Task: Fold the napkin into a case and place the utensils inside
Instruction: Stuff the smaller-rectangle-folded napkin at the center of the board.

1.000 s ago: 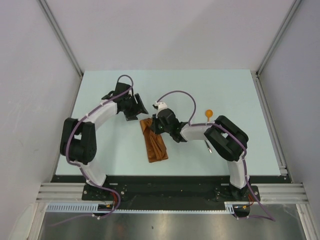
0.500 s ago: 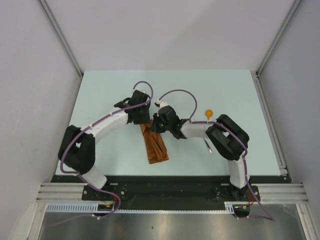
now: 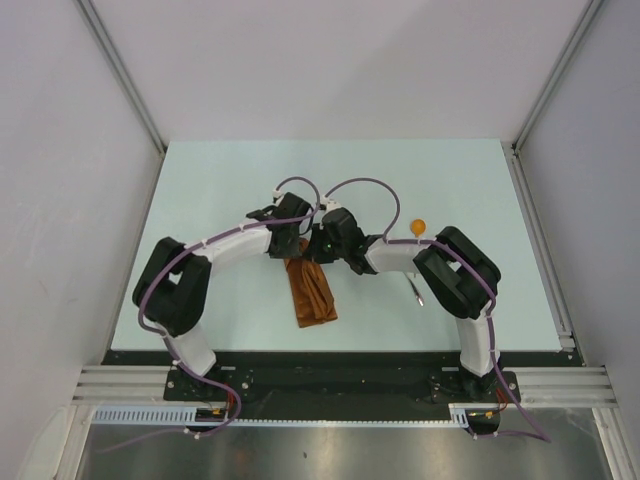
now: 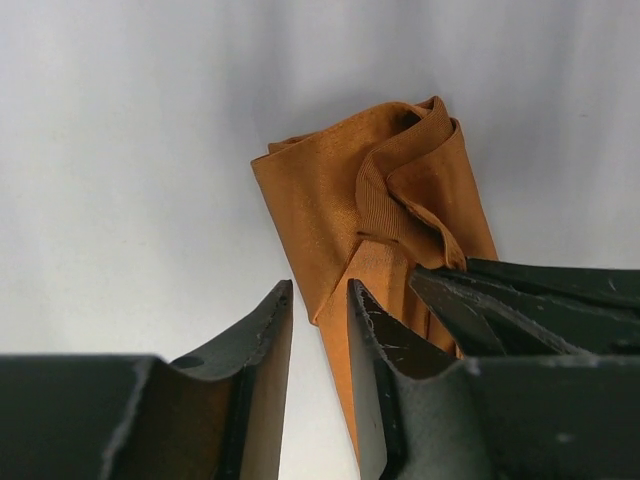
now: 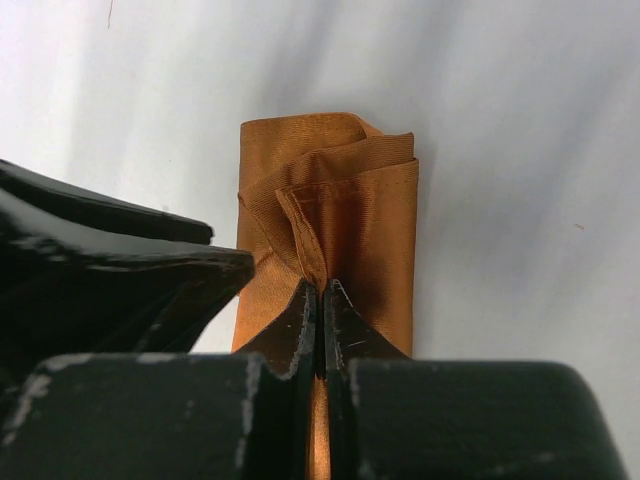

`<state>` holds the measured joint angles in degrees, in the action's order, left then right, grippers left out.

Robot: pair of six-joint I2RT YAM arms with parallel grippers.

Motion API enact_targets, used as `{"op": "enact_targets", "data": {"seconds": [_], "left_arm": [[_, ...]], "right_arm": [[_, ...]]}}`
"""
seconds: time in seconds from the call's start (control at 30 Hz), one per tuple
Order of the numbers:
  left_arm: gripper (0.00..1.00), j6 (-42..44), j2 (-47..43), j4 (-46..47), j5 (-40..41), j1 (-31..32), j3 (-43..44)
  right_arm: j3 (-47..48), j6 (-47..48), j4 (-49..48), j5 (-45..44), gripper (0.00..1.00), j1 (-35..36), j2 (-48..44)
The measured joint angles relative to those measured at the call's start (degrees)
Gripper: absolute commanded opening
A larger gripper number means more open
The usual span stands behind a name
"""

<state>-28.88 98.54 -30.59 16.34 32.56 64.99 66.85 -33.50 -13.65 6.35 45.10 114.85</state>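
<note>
The rust-orange napkin (image 3: pixel 311 291) lies folded into a narrow strip, the case, in the middle of the table. My right gripper (image 5: pixel 320 286) is shut on a raised fold of cloth (image 5: pixel 300 235) at the strip's far end. My left gripper (image 4: pixel 320 290) hovers close beside it at the same end, its jaws a narrow gap apart; the cloth's left edge (image 4: pixel 340 300) runs along its right finger and bare table shows in the gap. In the top view both grippers (image 3: pixel 300 242) (image 3: pixel 324 246) meet over that end. The orange-bowled spoon (image 3: pixel 418 227) lies right of them. The fork's dark handle (image 3: pixel 415 291) pokes out beside the right arm.
The right arm's elbow (image 3: pixel 455 270) sits over the fork and close to the spoon. Metal frame rails (image 3: pixel 535 210) border the table at the right, and grey walls close it in on three sides.
The left arm has come down closer to the napkin's far end, and its jaws have narrowed from wide open. The right gripper has held its pinch in place.
</note>
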Motion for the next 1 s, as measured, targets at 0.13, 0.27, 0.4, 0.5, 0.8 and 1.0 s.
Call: {"op": "enact_targets", "data": {"seconds": [0.13,0.27,0.4,0.5,0.8,1.0], "left_arm": [[0.39,0.0,1.5,0.6,0.1,0.4,0.0],[0.38,-0.1,2.1,0.9,1.2,1.0,0.0],[0.34,-0.1,3.5,1.0,1.7,1.0,0.0],[0.25,-0.2,4.7,1.1,2.0,1.0,0.1],[0.02,-0.7,5.0,1.5,3.0,1.1,0.1],[0.33,-0.7,3.1,1.6,2.9,1.1,0.1]], "right_arm": [[0.0,-0.6,-0.1,0.4,0.00,0.0,0.0],[-0.3,-0.9,-0.4,0.7,0.00,-0.1,-0.1],[-0.7,-1.0,-0.7,1.0,0.00,-0.2,-0.3],[-0.9,-1.2,-0.9,1.2,0.00,-0.2,-0.4],[-0.9,-0.8,-0.4,2.4,0.00,-0.2,-0.9],[-1.4,1.4,0.8,3.4,0.00,-0.3,-1.9]]}}
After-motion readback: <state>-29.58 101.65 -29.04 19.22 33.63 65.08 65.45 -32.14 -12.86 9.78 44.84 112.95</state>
